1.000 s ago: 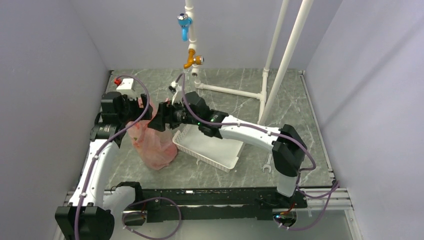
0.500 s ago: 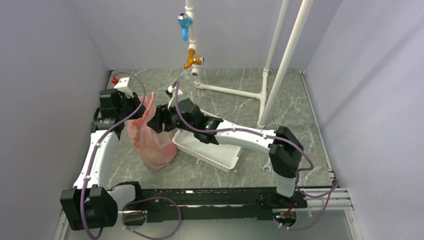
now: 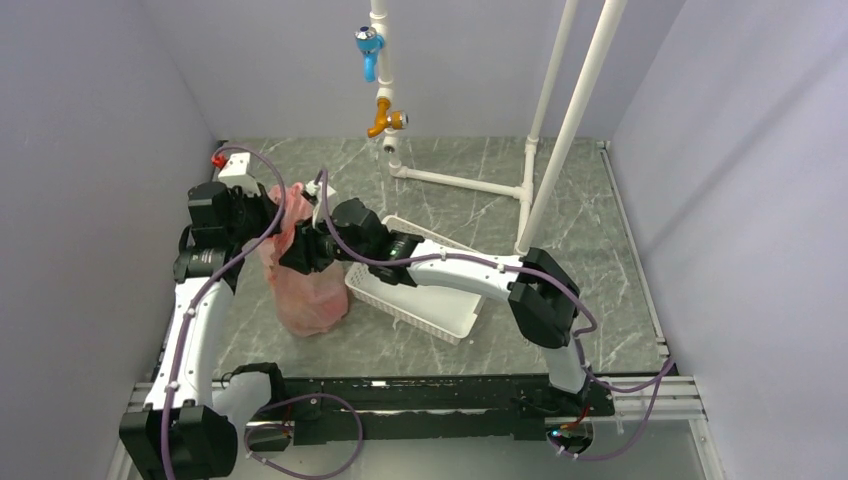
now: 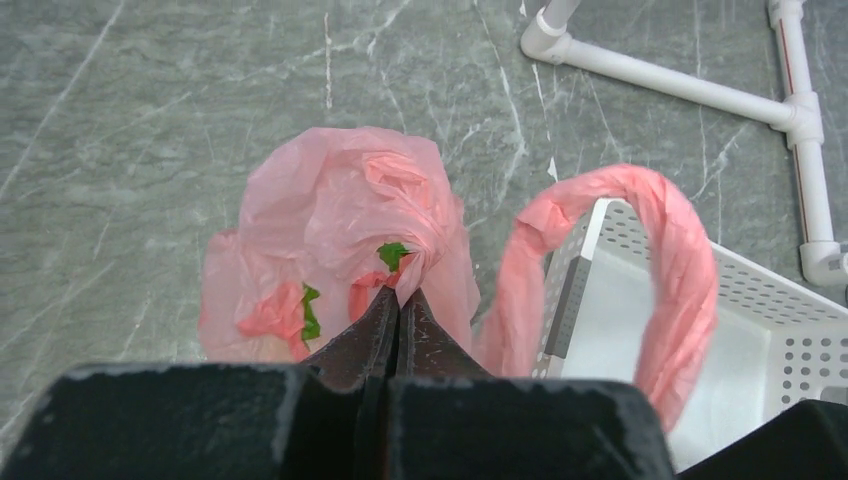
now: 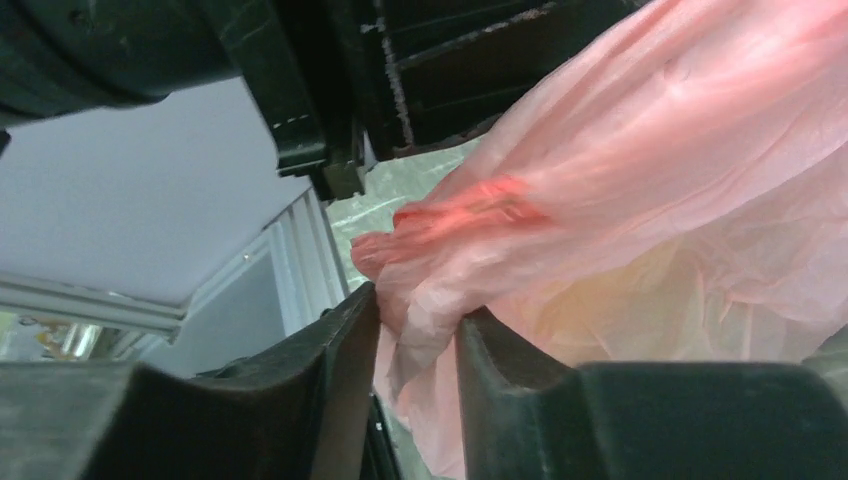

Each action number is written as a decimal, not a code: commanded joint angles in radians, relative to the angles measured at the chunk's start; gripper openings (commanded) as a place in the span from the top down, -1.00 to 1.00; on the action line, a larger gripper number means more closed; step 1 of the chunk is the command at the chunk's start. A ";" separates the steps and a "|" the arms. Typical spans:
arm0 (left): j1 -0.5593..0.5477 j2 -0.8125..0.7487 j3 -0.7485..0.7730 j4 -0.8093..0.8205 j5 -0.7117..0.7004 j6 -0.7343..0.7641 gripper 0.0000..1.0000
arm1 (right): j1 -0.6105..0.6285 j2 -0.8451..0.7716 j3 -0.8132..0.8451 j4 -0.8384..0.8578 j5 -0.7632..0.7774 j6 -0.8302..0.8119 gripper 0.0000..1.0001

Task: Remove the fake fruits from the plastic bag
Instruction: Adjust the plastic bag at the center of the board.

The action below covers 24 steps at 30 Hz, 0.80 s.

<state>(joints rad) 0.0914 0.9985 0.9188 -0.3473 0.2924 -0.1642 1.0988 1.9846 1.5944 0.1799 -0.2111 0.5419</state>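
I see a grey stone-look table top [image 3: 620, 250]. A thin pink crinkly plastic bag [image 3: 310, 300] sits on it, right under the left gripper [image 4: 398, 295] and right gripper [image 5: 415, 310], whose jaws both pinch it. A white plastic basket with holes [image 3: 430, 310] lies just right of the jaws, beside the bag. White pipes [image 3: 460, 183] stand farther back. A small silver spanner [image 3: 533, 335] lies well off to the right. A small white box [image 3: 238, 172] is part of the left arm.
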 commanded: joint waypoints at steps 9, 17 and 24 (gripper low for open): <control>0.018 0.028 0.261 -0.095 -0.159 -0.254 1.00 | -0.013 -0.200 -0.084 0.037 -0.097 -0.413 0.63; 0.044 0.053 0.212 -0.081 -0.139 -0.229 1.00 | 0.020 -0.233 -0.319 0.124 -0.274 -0.405 0.49; 0.054 0.002 0.104 -0.070 -0.114 -0.211 1.00 | 0.054 -0.230 -0.436 0.162 -0.201 -0.334 0.27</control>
<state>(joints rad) 0.1379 1.0508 1.0454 -0.4389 0.1574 -0.3790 1.1404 1.7645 1.1843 0.2825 -0.4126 0.1810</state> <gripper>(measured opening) 0.012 0.328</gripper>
